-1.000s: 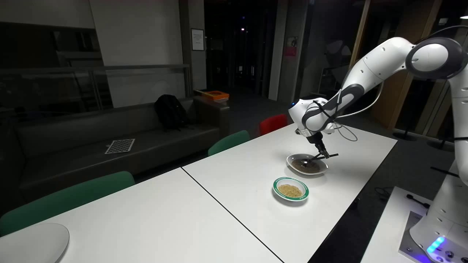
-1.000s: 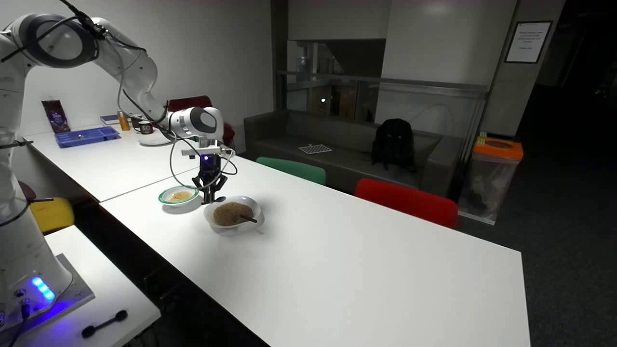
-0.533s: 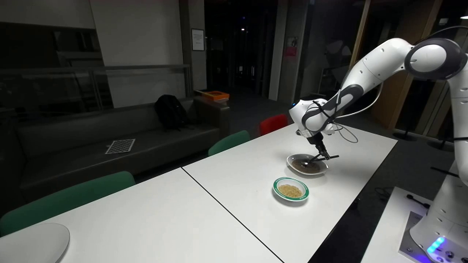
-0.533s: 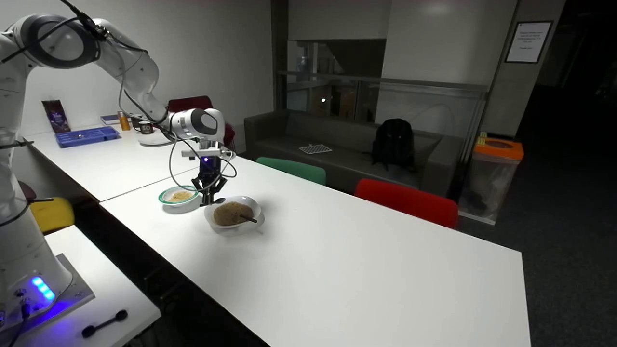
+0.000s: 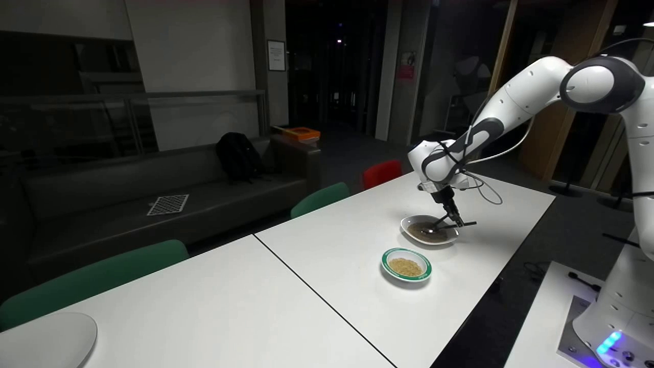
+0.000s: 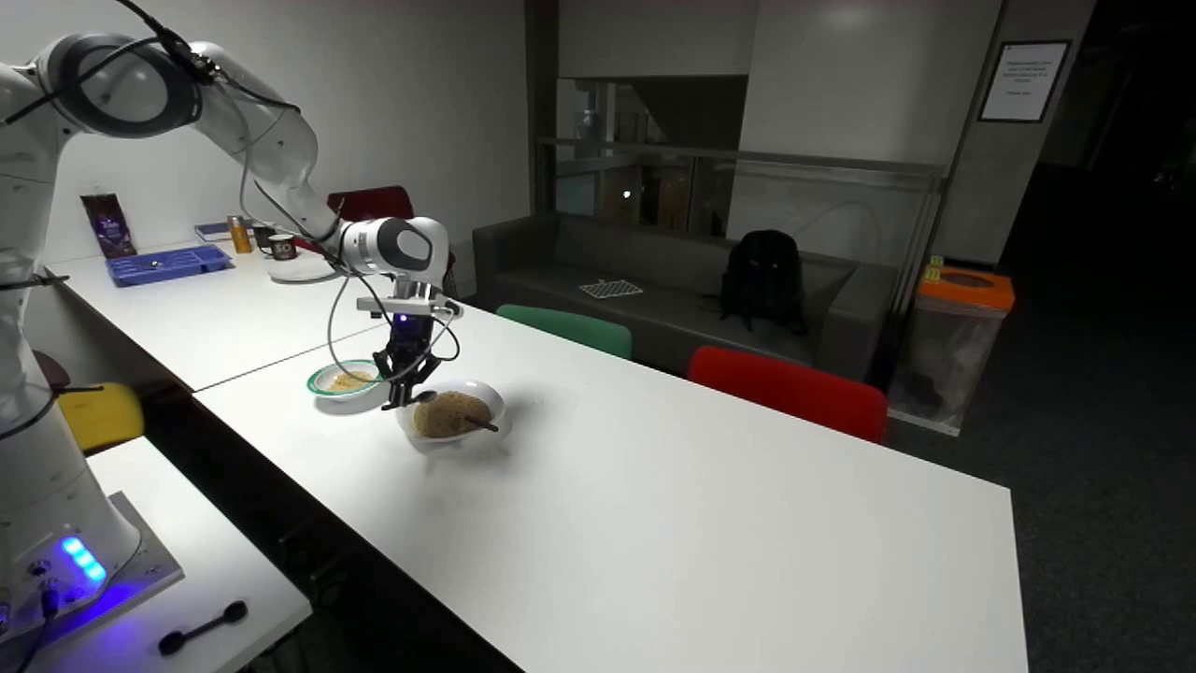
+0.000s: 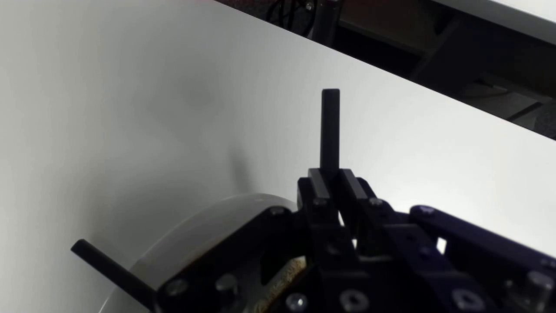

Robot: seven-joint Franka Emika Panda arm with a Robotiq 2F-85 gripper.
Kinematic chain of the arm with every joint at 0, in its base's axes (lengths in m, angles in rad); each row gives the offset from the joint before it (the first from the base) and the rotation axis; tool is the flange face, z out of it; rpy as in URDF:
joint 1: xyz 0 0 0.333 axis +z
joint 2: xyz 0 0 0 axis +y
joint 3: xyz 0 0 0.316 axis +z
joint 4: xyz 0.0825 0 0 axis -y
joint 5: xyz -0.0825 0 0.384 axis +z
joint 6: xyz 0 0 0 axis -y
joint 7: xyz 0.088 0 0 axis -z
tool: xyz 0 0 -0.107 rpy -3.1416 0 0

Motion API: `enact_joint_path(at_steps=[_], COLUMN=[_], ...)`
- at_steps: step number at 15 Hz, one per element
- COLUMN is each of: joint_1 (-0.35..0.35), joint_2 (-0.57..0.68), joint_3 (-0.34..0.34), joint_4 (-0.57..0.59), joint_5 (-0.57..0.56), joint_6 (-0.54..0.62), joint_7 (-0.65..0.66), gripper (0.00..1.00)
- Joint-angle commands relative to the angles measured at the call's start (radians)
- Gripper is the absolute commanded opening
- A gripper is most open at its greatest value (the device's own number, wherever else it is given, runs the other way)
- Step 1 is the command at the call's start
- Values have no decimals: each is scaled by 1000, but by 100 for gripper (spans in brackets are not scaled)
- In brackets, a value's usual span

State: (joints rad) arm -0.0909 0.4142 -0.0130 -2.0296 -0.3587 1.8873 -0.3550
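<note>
- Slightly lower than in the earlier frames, the gripper [image 7: 330, 171] and the black-handled spoon [image 7: 330, 129] have come down at the left side of the white bowl [image 6: 497, 402].
- Judging by how things lie, the spoon is picked up and its head reaches over the white bowl; setting it down is not done, and whether the head touches the food I cannot tell.
- Left of the white bowl, in both exterior views: a green-rimmed bowl [image 5: 410, 278], upright, holding pale yellow grains [image 5: 405, 267].
- At the white bowl's left rim: the gripper, clenched on the spoon, whose slim, straight handle juts past the fingertips; its head looks small and shiny.
- Inside the white bowl: a brown heap [image 6: 448, 414], with a second utensil's dark handle [image 6: 480, 423] sticking out over the right rim.
- Well right of the white bowl, in an exterior view: a red chair [image 6: 788, 393].
</note>
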Motion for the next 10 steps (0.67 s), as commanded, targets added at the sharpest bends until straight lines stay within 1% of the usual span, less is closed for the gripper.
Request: enact_joint_path(at_steps=[1, 10], joint_1=[-4, 28], joint_2=[20, 100], joint_3=[-6, -5], joint_4=[44, 156], joint_5=[21, -10], joint_6=[-52, -247], joint_7=[-33, -4], gripper=[3, 3])
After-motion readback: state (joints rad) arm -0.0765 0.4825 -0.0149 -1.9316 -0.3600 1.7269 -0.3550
